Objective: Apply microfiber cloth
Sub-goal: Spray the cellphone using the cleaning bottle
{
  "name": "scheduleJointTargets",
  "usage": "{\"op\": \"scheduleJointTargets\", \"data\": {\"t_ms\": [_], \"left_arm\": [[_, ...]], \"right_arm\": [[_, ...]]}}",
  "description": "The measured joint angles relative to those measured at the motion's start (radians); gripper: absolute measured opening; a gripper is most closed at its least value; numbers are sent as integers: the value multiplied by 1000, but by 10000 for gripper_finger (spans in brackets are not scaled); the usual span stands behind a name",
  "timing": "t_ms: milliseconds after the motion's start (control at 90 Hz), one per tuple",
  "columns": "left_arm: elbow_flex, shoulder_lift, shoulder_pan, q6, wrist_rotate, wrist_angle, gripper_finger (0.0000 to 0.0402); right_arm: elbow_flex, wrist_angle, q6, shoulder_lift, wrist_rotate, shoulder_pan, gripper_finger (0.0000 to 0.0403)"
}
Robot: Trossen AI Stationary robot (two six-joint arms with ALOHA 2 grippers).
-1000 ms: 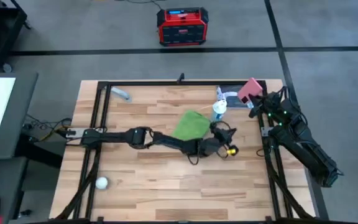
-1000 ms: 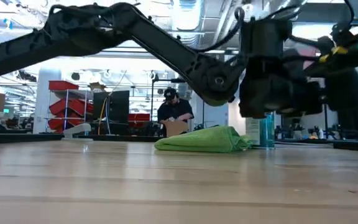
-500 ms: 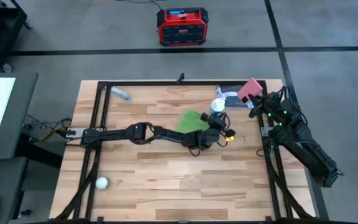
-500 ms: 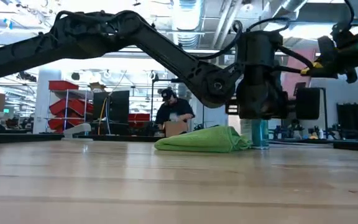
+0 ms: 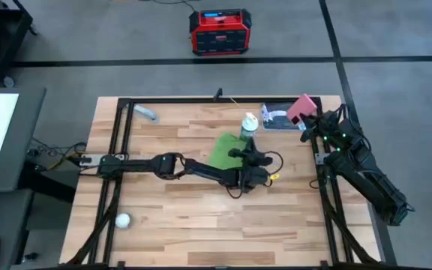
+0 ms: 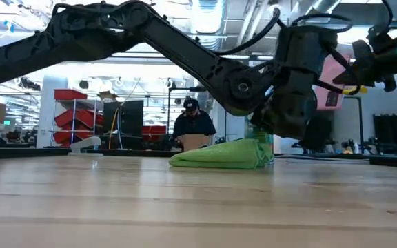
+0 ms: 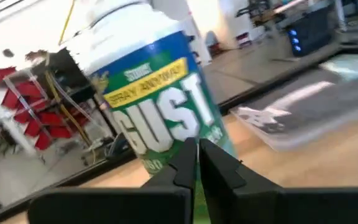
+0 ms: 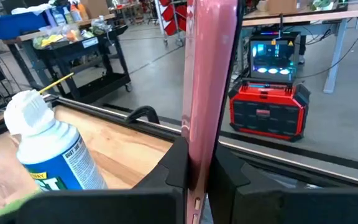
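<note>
The bright green microfiber cloth [image 5: 225, 150] [image 6: 219, 154] lies bunched on the table's middle. A spray can [image 5: 247, 127] [image 7: 154, 106] with a white cap stands at the cloth's far right corner. My left gripper [image 5: 246, 152] [image 7: 197, 152] is shut, low over the cloth's right end, its fingertips pointing at the can's lower label. At the far right corner my right gripper [image 5: 307, 120] [image 8: 197, 168] is shut on a pink flat slab [image 5: 301, 108] above the table. My left gripper's shut fingertips [image 7: 188, 155] sit right in front of the can's lower label [image 7: 166, 140], coming level from the table's near side. I cannot tell whether they touch it. My right gripper pinches the pink slab's two flat faces [image 8: 201, 134] between its two fingers. The slab stands on edge, lifted clear of the table.
A blue-and-white flat packet [image 5: 274, 118] lies at the far right. A grey piece [image 5: 147, 113] lies at the far left and a white ball [image 5: 123, 220] near the front left corner. A person [image 6: 193, 127] stands in the room beyond.
My left gripper has gone toward the far edge and then toward the table's left, staying low. The spray can has slid with it toward the left, from beside the packet to the cloth's far right corner, still upright. The cloth has stayed put.
</note>
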Motion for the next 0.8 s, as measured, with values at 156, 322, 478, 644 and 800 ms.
{"op": "scheduleJointTargets", "data": {"t_ms": [156,322,478,644,800], "left_arm": [[0,0,-39,-10,0,6,0],[0,0,-94,7,58,102,0],[0,-3,-133,161,255,335,0],[-1,-57,-171,402,639,524,0],[1,-194,-223,273,974,93,0]], "right_arm": [[0,1,-1,0,0,0,14],[0,3,-5,0,0,0,14],[0,4,-8,0,-1,0,14],[0,4,-9,0,-19,0,14],[1,6,-11,0,-24,0,14]]}}
